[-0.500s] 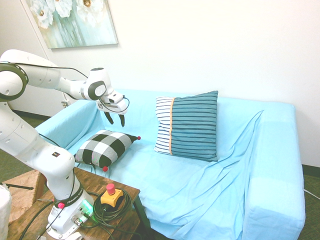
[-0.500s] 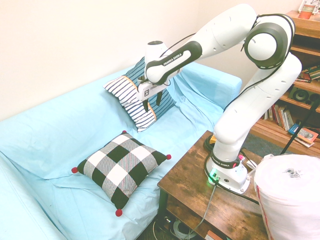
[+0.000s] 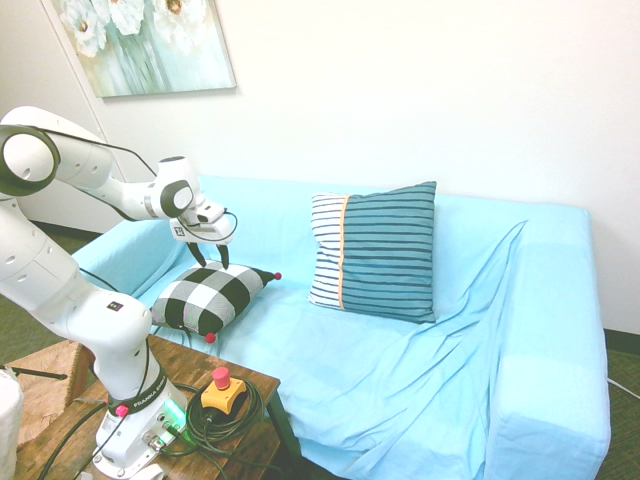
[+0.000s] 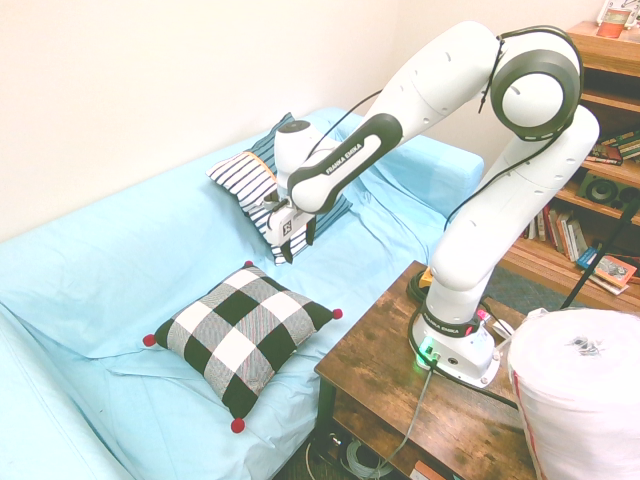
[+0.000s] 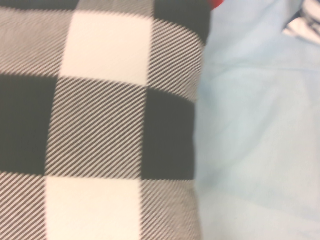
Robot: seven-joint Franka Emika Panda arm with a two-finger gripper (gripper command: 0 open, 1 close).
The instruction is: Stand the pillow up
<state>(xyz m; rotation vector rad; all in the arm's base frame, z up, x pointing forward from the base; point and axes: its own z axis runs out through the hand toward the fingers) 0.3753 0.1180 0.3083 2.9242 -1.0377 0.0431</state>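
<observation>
The pillow point(image 3: 205, 297), a small black-and-white checked cushion with red pompoms at its corners, lies flat on the light-blue sofa seat point(image 3: 400, 350) at the end nearest the arm's base. My gripper point(image 3: 210, 258) hangs well above the pillow, pointing down, open, with nothing between its fingers. In the second exterior view the gripper point(image 4: 290, 250) is above and behind the pillow point(image 4: 240, 335). The wrist view is filled by the pillow's checks point(image 5: 100, 125), with blue sofa cover point(image 5: 255, 140) beside it.
A larger teal-and-white striped cushion point(image 3: 378, 250) leans upright against the sofa back, further along the seat. A wooden side table point(image 4: 400, 370) stands at the sofa's front by the pillow. A bookshelf point(image 4: 600, 150) stands behind the arm.
The gripper has come down and moved a little way, staying well above the pillow. The pillow has not moved.
</observation>
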